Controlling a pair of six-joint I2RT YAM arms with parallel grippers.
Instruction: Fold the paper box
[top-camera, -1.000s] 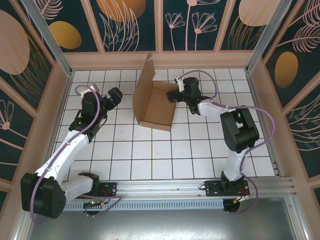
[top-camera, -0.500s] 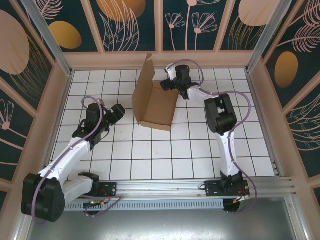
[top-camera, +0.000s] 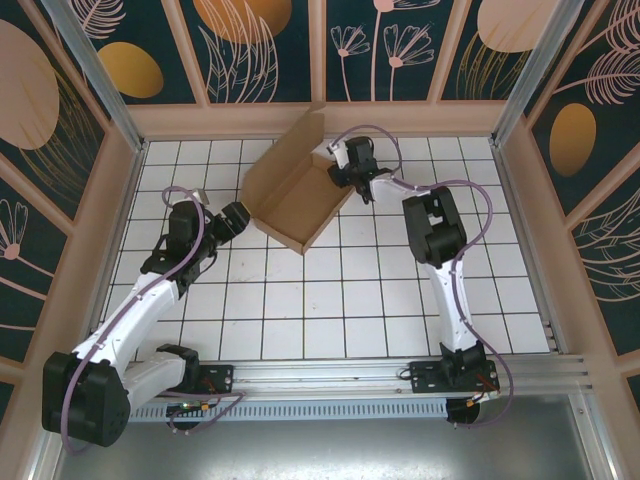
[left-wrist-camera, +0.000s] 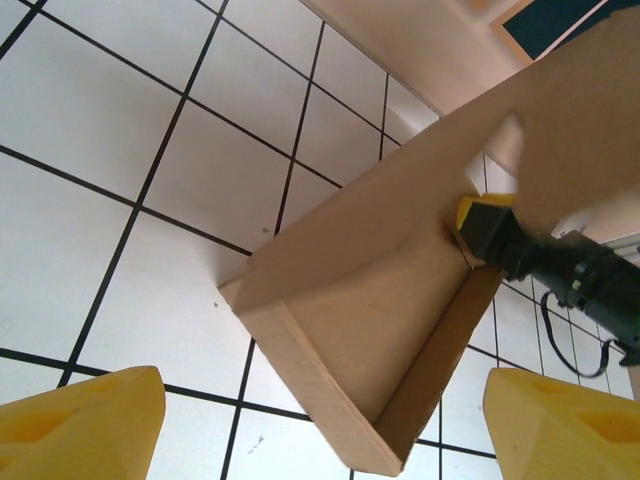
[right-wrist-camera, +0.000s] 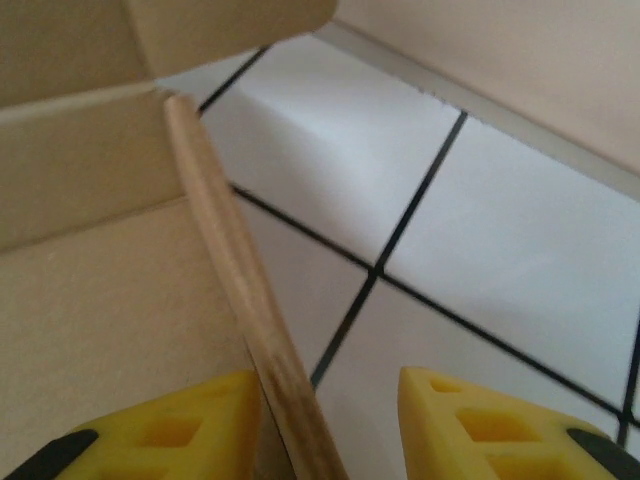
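Rotation of paper box (top-camera: 290, 195) corner-first toward wide, empty left gripper (top-camera: 236, 217); right gripper (right-wrist-camera: 330, 400) astride its far wall, narrowing, not visibly clamped; puts folding within both arms' reach

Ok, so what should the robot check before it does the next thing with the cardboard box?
1. Right gripper astride the side wall of the paper box: ok, the wall runs between its fingers.
2. Right grip tight on that wall: not ok, a gap shows beside one finger.
3. Left gripper open and ready: ok, fingers wide apart.
4. Left gripper touching the box: cannot tell, the near corner is very close.
5. Big flap folded down: not ok, it stands up.
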